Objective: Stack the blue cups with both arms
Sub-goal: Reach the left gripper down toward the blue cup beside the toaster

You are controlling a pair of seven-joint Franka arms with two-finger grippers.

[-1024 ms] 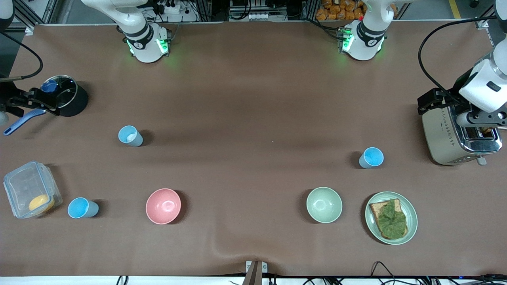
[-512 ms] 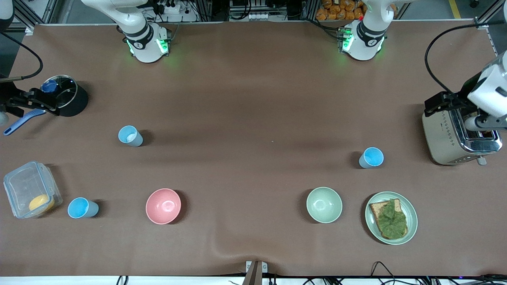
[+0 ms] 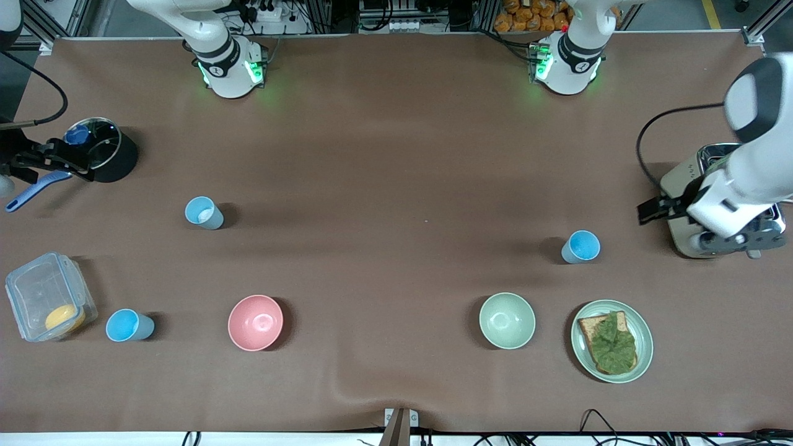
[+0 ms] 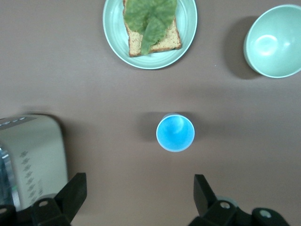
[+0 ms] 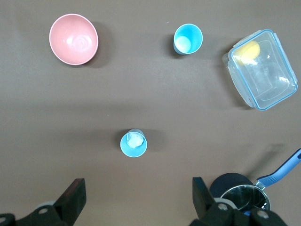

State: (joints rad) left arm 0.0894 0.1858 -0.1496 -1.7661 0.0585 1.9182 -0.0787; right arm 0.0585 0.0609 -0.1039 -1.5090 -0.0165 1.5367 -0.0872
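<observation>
Three blue cups stand upright and apart on the brown table. One pale cup (image 3: 204, 212) (image 5: 133, 143) with a whitish inside is toward the right arm's end. A brighter cup (image 3: 129, 326) (image 5: 188, 39) stands beside the clear box. The third cup (image 3: 580, 246) (image 4: 175, 132) is toward the left arm's end, near the toaster. My left gripper (image 4: 138, 193) hangs open and empty over bare table between the toaster and that cup. My right gripper (image 5: 137, 195) is open and empty, high above the table beside the pot, with the pale cup below it.
A pink bowl (image 3: 255, 322) and a pale green bowl (image 3: 507, 320) sit nearer the front camera. A plate (image 3: 644, 347) carries toast with a leaf. The toaster (image 3: 681, 186) lies partly under the left arm. A black pot (image 3: 118, 158) and a clear lidded box (image 3: 31, 291) are at the right arm's end.
The left arm has swung down across the toaster toward the nearby blue cup. The right arm and all cups have stayed where they were.
</observation>
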